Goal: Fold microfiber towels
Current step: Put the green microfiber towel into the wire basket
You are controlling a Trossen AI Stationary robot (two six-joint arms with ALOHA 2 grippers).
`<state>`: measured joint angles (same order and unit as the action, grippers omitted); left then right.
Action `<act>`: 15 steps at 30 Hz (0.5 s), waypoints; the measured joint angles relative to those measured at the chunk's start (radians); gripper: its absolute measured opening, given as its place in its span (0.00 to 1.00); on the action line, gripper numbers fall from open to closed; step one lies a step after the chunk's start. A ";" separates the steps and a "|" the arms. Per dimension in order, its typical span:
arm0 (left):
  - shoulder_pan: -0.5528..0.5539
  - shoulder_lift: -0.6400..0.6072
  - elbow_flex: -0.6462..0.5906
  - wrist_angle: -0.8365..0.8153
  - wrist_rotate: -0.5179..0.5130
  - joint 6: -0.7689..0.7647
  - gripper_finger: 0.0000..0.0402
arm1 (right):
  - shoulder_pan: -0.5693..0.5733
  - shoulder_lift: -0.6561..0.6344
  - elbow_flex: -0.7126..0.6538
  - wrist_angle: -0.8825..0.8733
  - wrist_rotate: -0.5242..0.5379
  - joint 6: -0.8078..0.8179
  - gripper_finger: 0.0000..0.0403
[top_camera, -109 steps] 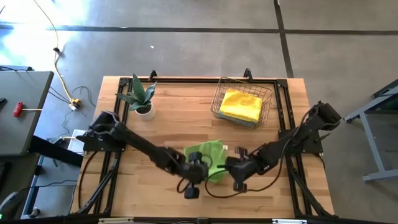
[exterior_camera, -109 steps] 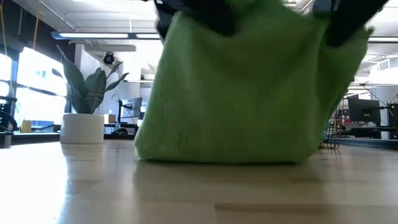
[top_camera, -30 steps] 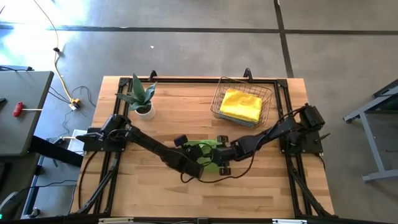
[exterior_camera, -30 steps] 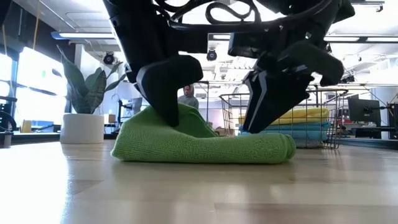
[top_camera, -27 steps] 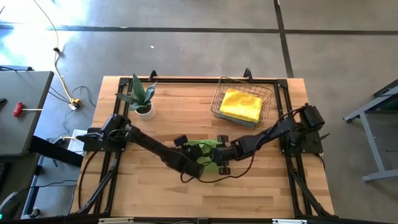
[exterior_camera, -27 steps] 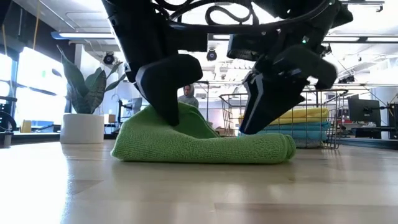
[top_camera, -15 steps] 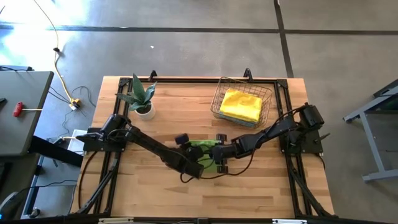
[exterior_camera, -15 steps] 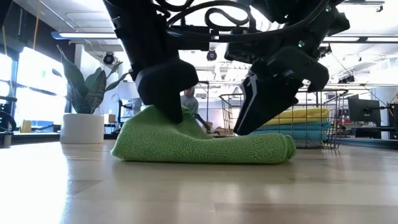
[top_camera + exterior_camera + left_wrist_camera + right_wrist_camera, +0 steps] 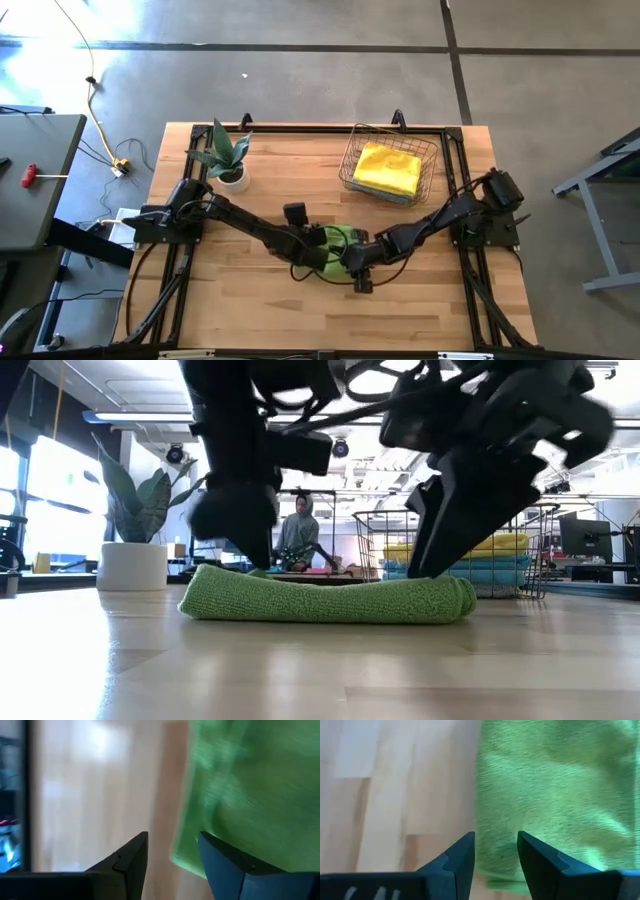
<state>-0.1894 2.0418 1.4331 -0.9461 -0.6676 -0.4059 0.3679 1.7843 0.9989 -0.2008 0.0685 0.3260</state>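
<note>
Pale wood table (image 9: 250, 300) over a grey concrete floor; plant (image 9: 228, 155) at ten o'clock, basket (image 9: 388, 168) with a yellow towel (image 9: 388, 170) at one o'clock. Green towel (image 9: 325, 600) lies folded flat, just below table centre. Left gripper (image 9: 172, 862) hangs over its nine o'clock edge, fingers parted, holding nothing. Right gripper (image 9: 496, 855) sits over the four o'clock side, fingers apart, also empty.

lime green towel (image 9: 325, 600), yellow towel (image 9: 388, 168) (teal beneath), pale wood table (image 9: 280, 170)

No readable text, label or number anywhere.
</note>
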 joint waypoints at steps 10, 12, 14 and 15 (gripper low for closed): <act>-0.097 -0.020 0.004 0.073 0.214 0.156 0.41 | 0.076 -0.006 0.002 -0.052 0.037 0.052 0.35; -0.113 -0.019 -0.015 0.099 0.223 0.149 0.41 | 0.093 -0.006 0.002 -0.076 0.099 0.059 0.35; -0.126 -0.019 -0.036 0.154 0.223 0.138 0.41 | 0.105 -0.006 0.002 -0.093 0.171 0.058 0.35; -0.131 -0.019 -0.049 0.183 0.223 0.131 0.41 | 0.111 -0.006 0.002 -0.098 0.205 0.058 0.35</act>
<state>-0.3203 2.0224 1.3845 -0.7627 -0.4446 -0.2749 0.4790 1.7786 1.0004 -0.2993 0.2733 0.3836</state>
